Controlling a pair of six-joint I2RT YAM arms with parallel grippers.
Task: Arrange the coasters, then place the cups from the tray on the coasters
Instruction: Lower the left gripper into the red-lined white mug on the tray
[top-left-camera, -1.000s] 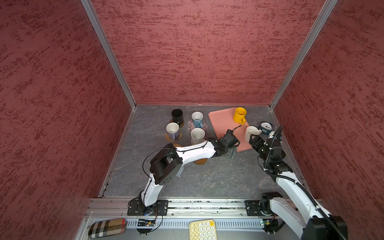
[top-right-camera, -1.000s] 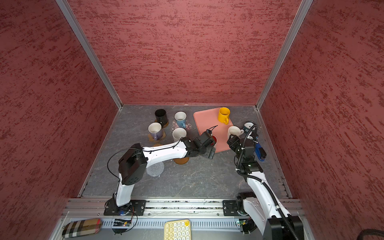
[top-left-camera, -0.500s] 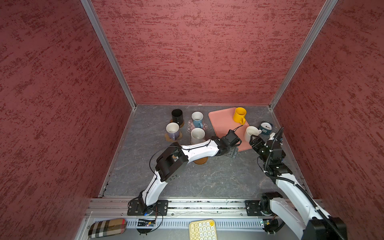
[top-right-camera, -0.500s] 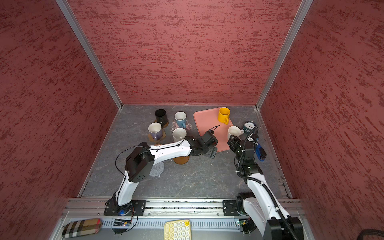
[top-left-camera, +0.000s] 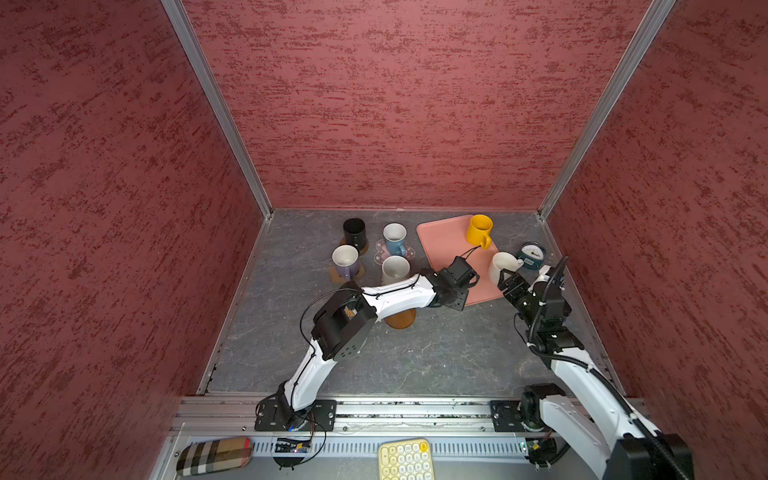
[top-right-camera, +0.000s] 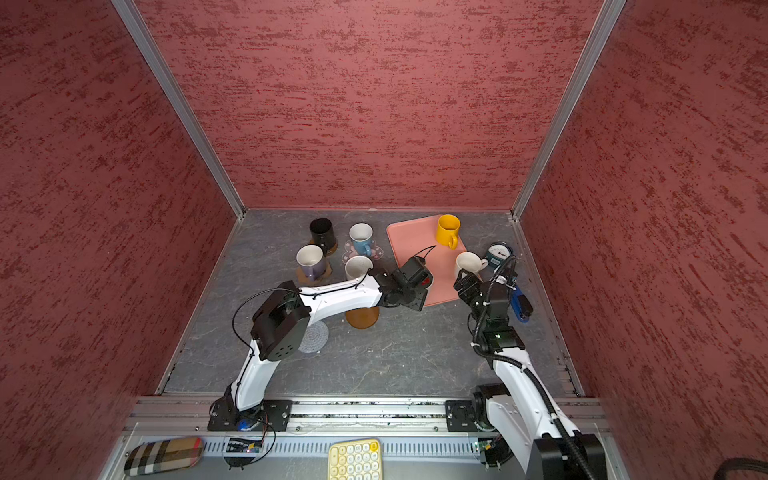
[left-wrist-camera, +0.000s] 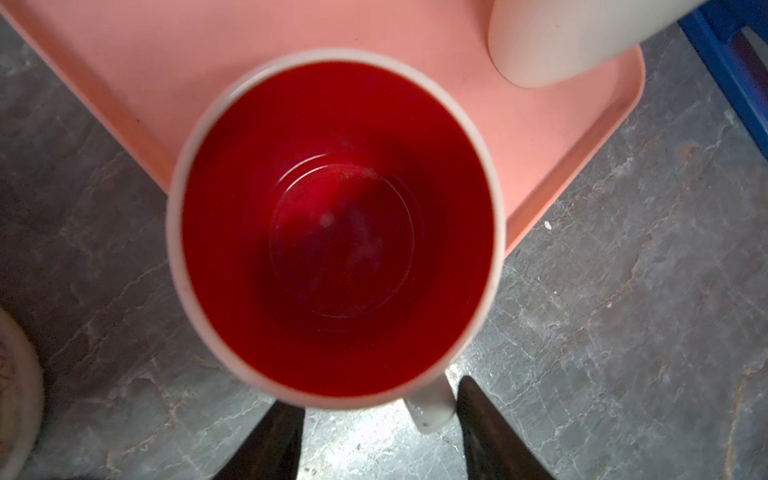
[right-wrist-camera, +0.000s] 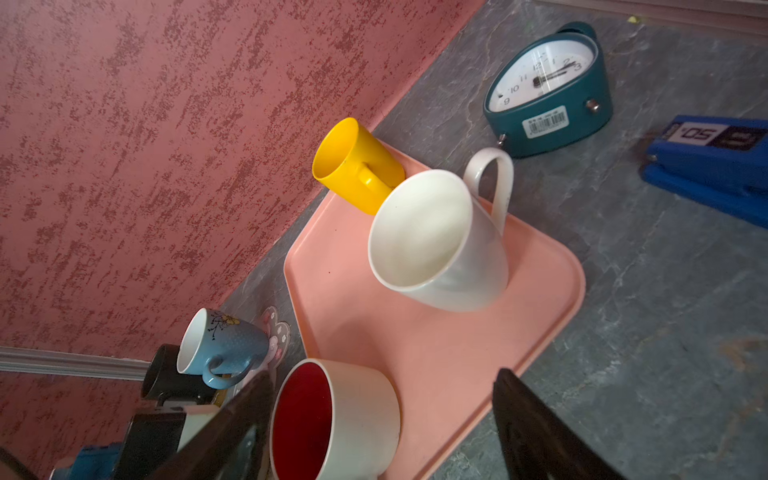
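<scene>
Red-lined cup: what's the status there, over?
Left gripper astride red-lined cup handle, jaws apart. Right gripper open, empty. Cup upright at tray edge. Cream cup nearby, not touching.

Both top views are bright and evenly lit from overhead; shadows on the grey surface (top-left-camera: 415, 365) are faint and soft; the walls fan outward in wide-angle perspective. In the left wrist view the red-lined cup (left-wrist-camera: 336, 228) is smeared at its rim; white glare sits between the dark fingers (left-wrist-camera: 266, 449) of the left tool (left-wrist-camera: 376, 399). In the right wrist view the clock (right-wrist-camera: 548, 83) is crisp; the right tool (right-wrist-camera: 384, 374) shows as black blurs; the cream cup (right-wrist-camera: 432, 241) looks washed out inside.
</scene>
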